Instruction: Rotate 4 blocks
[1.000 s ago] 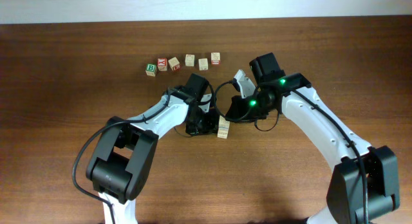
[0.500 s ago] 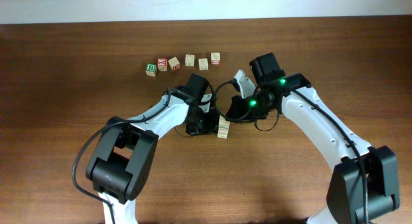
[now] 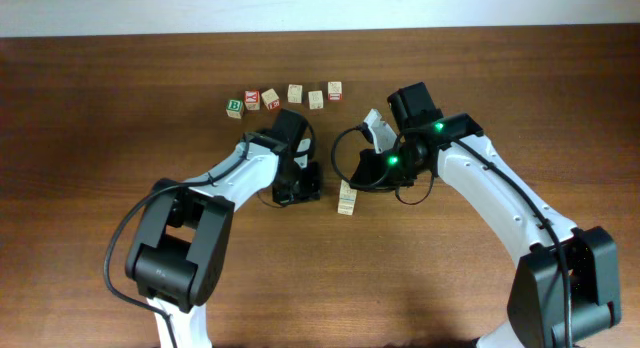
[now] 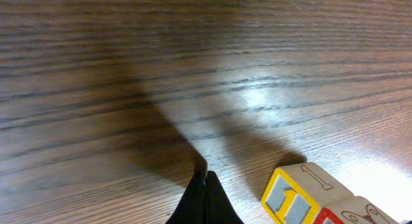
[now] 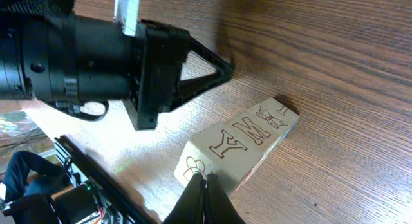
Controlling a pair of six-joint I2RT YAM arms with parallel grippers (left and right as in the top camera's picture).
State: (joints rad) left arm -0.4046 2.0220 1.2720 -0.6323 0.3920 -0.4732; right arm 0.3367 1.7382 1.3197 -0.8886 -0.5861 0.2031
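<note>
A short row of wooden blocks (image 3: 347, 199) lies end to end in the middle of the table. From the right wrist its top faces (image 5: 239, 139) show Y, M, a small picture and 1, and its end face a flower. My right gripper (image 5: 206, 179) is shut, its tips resting against the flower end of the row. In the overhead view it (image 3: 352, 184) is at the row's far end. My left gripper (image 4: 206, 177) is shut on nothing, a little left of the row (image 3: 312, 193). The yellow-faced block (image 4: 293, 195) and a red-faced one (image 4: 335, 215) sit to its right.
A line of loose cubes stands at the back of the table: the green B cube (image 3: 234, 107), the red K cube (image 3: 252, 99) and several pale ones (image 3: 316, 99). The left gripper's black body (image 5: 96, 56) fills the upper left of the right wrist view.
My left gripper has drawn back to the left, away from the row of blocks it stood against. The right gripper and the row have not moved.
</note>
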